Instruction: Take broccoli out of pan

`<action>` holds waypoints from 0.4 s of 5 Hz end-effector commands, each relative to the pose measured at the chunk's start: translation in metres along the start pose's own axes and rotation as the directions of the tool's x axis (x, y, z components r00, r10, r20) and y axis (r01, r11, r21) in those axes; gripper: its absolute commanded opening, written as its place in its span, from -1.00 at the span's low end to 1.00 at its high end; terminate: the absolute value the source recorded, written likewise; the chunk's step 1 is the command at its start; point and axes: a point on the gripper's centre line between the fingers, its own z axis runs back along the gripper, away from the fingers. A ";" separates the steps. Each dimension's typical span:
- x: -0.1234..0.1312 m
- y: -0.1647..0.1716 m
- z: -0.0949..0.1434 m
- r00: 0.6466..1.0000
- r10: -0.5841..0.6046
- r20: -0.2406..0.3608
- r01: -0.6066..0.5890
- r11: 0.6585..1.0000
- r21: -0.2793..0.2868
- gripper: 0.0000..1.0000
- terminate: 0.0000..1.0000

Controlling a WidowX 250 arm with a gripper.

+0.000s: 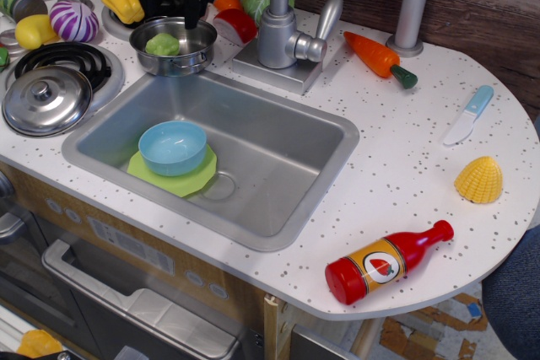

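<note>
The pincer (173, 8), dark and partly blurred, hangs just behind and above the pan (175, 46); its fingers seem parted around the far rim, though I cannot tell how wide. The broccoli (163, 44) sits inside the pan, toward its left side, untouched. To do this step well, I judge the pincer should centre over the bumpy head, descend straight without nudging the steel wall, and close gently on the head. The pan stands on the counter (396, 158) at the sink's (278, 158) back edge.
</note>
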 end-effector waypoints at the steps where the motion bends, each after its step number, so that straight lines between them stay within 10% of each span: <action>1: 0.010 0.021 -0.001 0.997 0.015 0.070 -0.015 1.000 -0.004 1.00 -1.00; 2: 0.011 0.025 -0.016 0.997 0.034 0.074 -0.029 0.996 -0.080 1.00 -1.00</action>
